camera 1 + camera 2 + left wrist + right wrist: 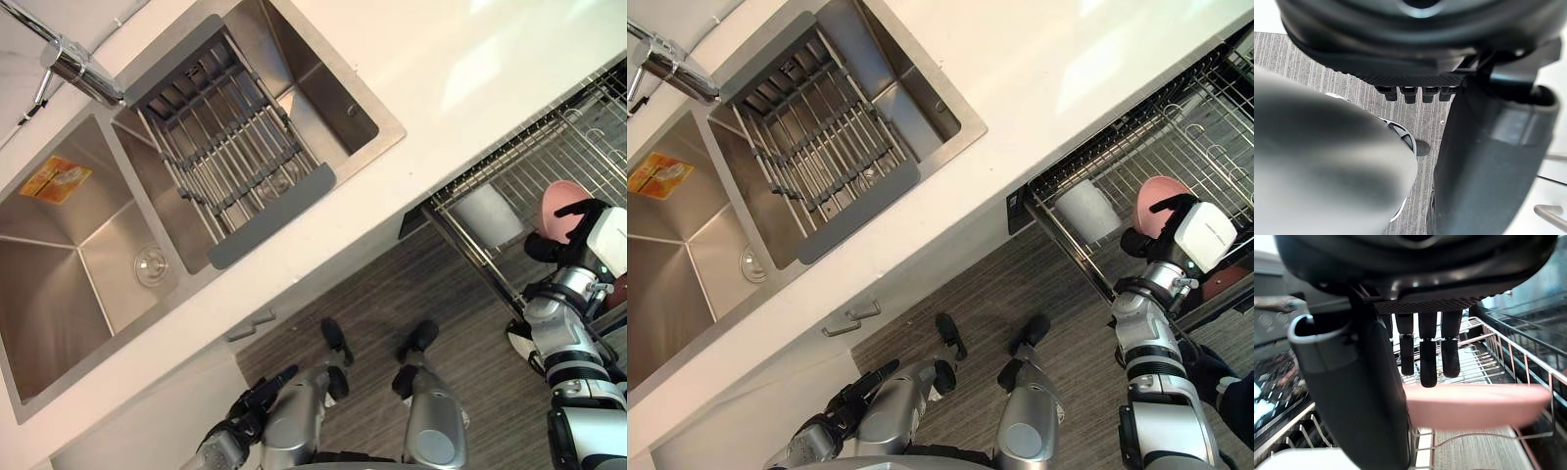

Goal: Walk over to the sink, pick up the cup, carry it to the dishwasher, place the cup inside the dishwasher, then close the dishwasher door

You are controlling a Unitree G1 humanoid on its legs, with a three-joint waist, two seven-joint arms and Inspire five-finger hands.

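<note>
A pink cup (560, 208) hangs over the near edge of the pulled-out wire dishwasher rack (549, 147). My right hand (600, 237), its back in a white cover, is shut on it. In the right wrist view the cup (1474, 404) lies between the thumb (1356, 382) and the fingers (1427, 357), with rack wires beneath. My left hand (250, 406) hangs low at my side over the floor, fingers relaxed and holding nothing; it also shows in the left wrist view (1425, 44).
A white cylinder-shaped vessel (487, 215) lies in the rack's near corner. To the left, the white counter (470, 69) holds a double steel sink (59, 255) with a grey drying rack (225, 147) and a faucet (78, 69). Grey plank floor (392, 304) lies below.
</note>
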